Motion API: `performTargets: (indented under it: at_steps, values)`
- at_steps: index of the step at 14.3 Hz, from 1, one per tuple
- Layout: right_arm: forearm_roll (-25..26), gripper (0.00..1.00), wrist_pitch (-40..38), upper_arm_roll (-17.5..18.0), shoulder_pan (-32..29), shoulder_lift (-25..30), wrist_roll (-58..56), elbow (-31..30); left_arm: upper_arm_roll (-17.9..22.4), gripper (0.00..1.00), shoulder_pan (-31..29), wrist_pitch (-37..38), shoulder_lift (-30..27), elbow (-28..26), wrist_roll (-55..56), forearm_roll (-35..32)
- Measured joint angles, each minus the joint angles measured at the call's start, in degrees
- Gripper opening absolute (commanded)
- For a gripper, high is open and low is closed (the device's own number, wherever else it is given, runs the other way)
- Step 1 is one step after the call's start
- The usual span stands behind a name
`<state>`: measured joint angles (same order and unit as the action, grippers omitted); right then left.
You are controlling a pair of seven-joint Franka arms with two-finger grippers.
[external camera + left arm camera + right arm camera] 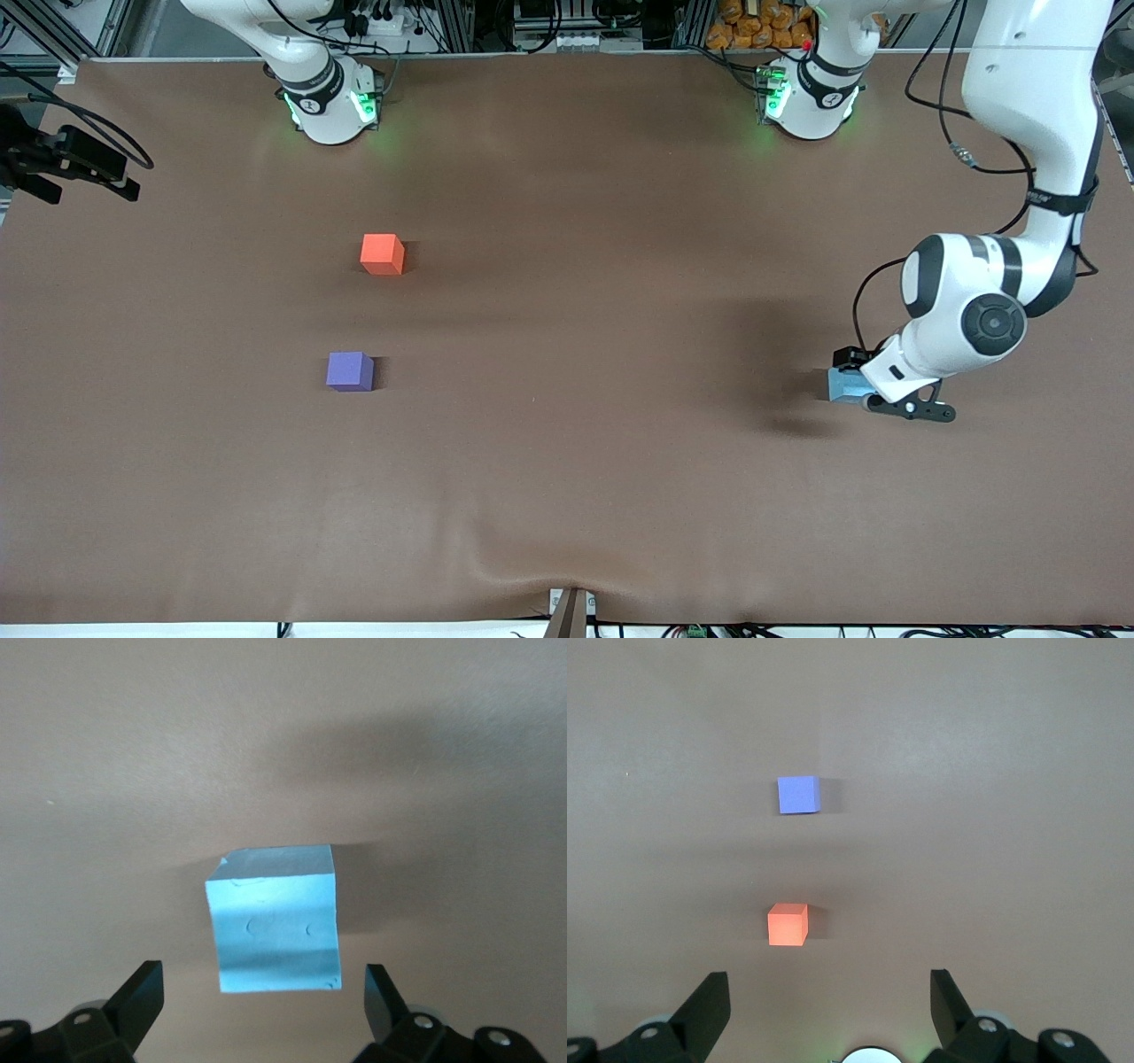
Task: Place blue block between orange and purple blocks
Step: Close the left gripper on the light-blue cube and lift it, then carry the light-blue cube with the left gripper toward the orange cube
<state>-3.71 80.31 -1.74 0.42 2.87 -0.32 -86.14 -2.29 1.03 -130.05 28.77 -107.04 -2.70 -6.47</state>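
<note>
The blue block (842, 386) (275, 917) lies on the brown table toward the left arm's end. My left gripper (864, 383) (261, 985) hangs low over it, open, with a dark finger on either side of the cube and neither touching it. The orange block (383, 254) (788, 924) and the purple block (350, 371) (798, 795) lie toward the right arm's end, the purple one nearer to the front camera, with a bare gap between them. My right gripper (830, 1010) is open and empty, high above its own base, at the left edge of the front view.
The two arm bases (330, 102) (808, 96) stand along the table's back edge. My right gripper, with its cable (66, 164), juts in at the right arm's end. The brown cloth (576, 443) has a small wrinkle at its front edge.
</note>
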Motion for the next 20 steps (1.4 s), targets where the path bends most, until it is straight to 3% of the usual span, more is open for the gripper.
performTargets:
  at_steps: [5,9,10,11,12,17,20]
  values:
    - [0.0,1.00,-0.1,0.0,0.0,0.0,0.0,0.0,0.1,1.00,-0.8,-1.1,2.2,0.7,0.0,0.0]
    - [0.0,1.00,-0.8,0.0,0.0,0.0,0.0,-0.1,-0.2,1.00,-0.5,-2.1,6.6,4.4,0.0,0.0]
    - [0.0,1.00,-0.8,0.0,0.0,0.0,0.0,-0.1,-0.3,0.75,-0.4,-2.1,7.4,5.1,0.0,0.0]
    - [0.0,1.00,-0.8,0.0,0.0,0.0,0.0,-0.1,-0.3,0.28,-0.4,-2.2,7.9,5.5,0.0,0.0]
    - [0.0,1.00,-0.8,0.0,0.0,0.0,0.0,-0.1,-0.3,0.00,-0.4,-2.2,8.2,5.7,0.0,0.0]
    - [0.0,1.00,-1.0,0.0,0.0,0.0,0.0,-0.3,-0.3,0.00,-0.7,-0.8,7.4,7.0,0.0,0.0]
    - [0.0,1.00,-1.0,-0.1,0.0,0.0,0.0,-0.4,-0.3,0.00,-0.7,4.8,2.9,8.3,0.0,0.0]
